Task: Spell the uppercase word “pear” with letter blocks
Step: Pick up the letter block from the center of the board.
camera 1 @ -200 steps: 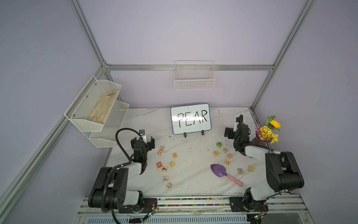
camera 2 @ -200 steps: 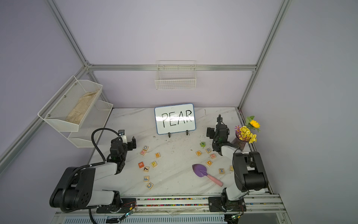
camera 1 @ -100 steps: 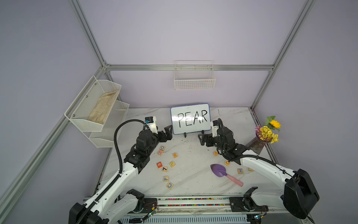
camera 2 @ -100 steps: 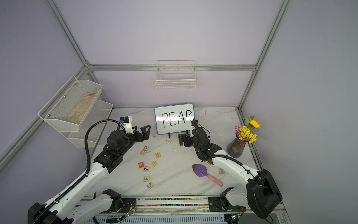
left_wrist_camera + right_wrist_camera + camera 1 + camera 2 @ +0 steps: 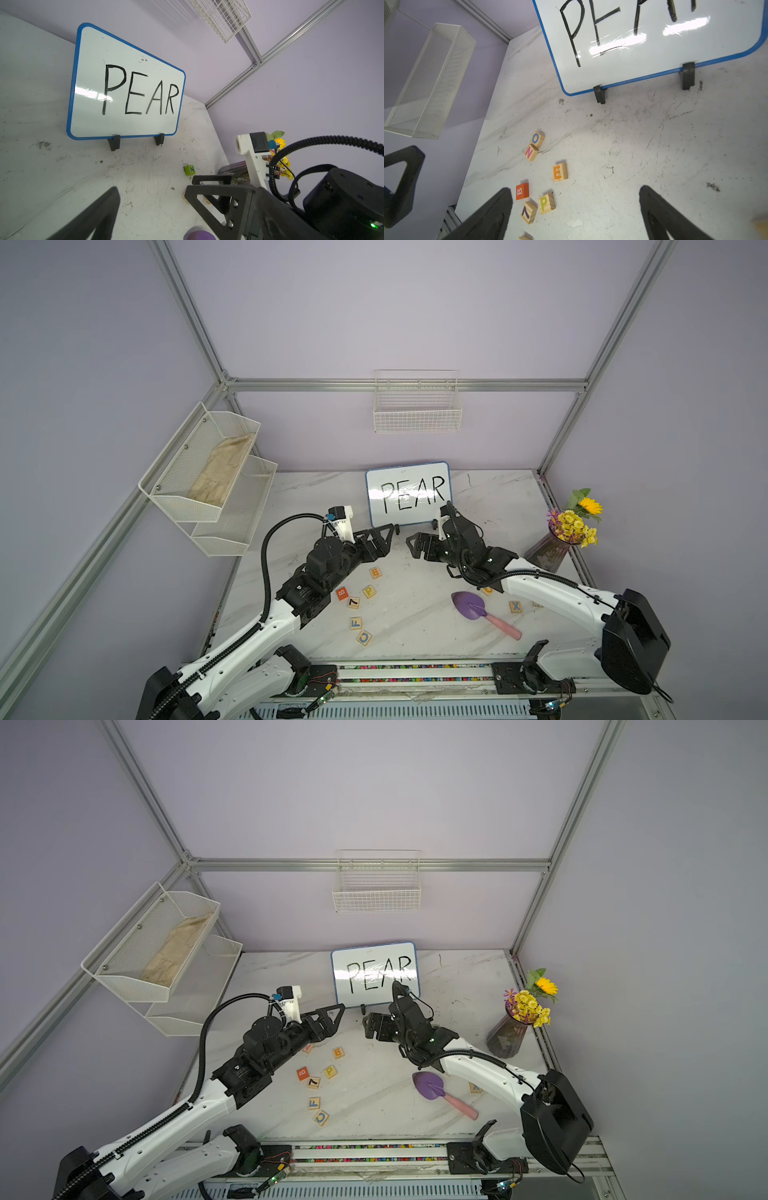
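The yellow P block (image 5: 369, 591) (image 5: 546, 203) and the E block (image 5: 375, 572) (image 5: 560, 172) lie flat on the marble table, left of centre. I cannot make out the A and R blocks; my right arm covers much of the right-hand cluster. My left gripper (image 5: 384, 539) (image 5: 151, 193) hovers open above the table behind the E block, pointing at the whiteboard's foot. My right gripper (image 5: 415, 545) (image 5: 575, 193) faces it from the right, open wide with nothing between its fingers (image 5: 492, 214). Both are off the table and hold nothing.
A whiteboard (image 5: 409, 493) reading PEAR stands at the back. Other blocks: orange B (image 5: 342, 593), 7 (image 5: 353, 602), F (image 5: 355, 622), C (image 5: 364, 638), X (image 5: 515, 606), O (image 5: 537, 138), N (image 5: 531, 152), green N (image 5: 190, 170). Purple trowel (image 5: 469, 605); flower vase (image 5: 548, 549); wire rack (image 5: 208, 489) on the left.
Both arms have unfolded from their tucked poses at the table's sides and reached in toward the middle in front of the whiteboard. No block has moved.
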`<state>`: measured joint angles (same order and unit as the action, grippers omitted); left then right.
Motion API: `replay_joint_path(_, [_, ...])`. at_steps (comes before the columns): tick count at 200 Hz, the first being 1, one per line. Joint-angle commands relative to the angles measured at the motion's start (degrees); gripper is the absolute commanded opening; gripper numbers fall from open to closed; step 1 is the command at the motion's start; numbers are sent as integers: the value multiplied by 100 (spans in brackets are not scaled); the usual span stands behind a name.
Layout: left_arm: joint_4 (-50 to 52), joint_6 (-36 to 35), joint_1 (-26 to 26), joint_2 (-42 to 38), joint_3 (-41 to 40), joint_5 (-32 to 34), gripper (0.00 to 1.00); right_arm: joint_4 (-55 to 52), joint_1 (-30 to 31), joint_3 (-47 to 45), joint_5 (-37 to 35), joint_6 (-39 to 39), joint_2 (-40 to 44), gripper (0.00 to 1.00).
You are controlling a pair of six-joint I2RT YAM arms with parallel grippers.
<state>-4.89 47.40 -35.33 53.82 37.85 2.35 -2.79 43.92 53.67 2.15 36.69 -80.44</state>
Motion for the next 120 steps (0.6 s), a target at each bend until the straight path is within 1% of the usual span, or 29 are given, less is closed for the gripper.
replay_joint_path(1, [936,-211,153,-204,160,713,100,-380,18,384,-51,-260,-568,97])
replay_joint_path(15, [2231,-555,382,-255,672,1067,100,-682,44,613,-355,-381,-909,95])
replay_joint_path(26, [3141,-692,576,-312,977,1296,100,-660,132,651,-392,-566,-1071,90])
replay_joint_path(43, [3997,-1036,903,-443,1239,1385,100,-739,428,793,-534,-895,-1323,89])
replay_joint_path(50, [4236,-1086,1037,-489,1300,1427,100,-900,580,929,-749,-1032,-1448,89])
replay_joint_path(65, [4456,-1069,1247,-601,1258,1494,100,-1173,1035,1222,-1122,-1350,-1728,88])
replay_joint_path(75, [4469,-959,1335,-693,1108,1529,100,-1302,1329,1369,-1351,-1401,-1897,87])
replay_joint_path(93, [4434,-812,1452,-913,813,1476,100,-1292,1732,1496,-1434,-1365,-2089,84])
replay_joint_path(107, [4478,-810,1519,-1081,669,1456,100,-1239,1931,1524,-1485,-1318,-2183,81])
replay_joint_path(120, [4538,-785,1574,-1238,571,1501,100,-1295,2097,1598,-1659,-1319,-2308,80])
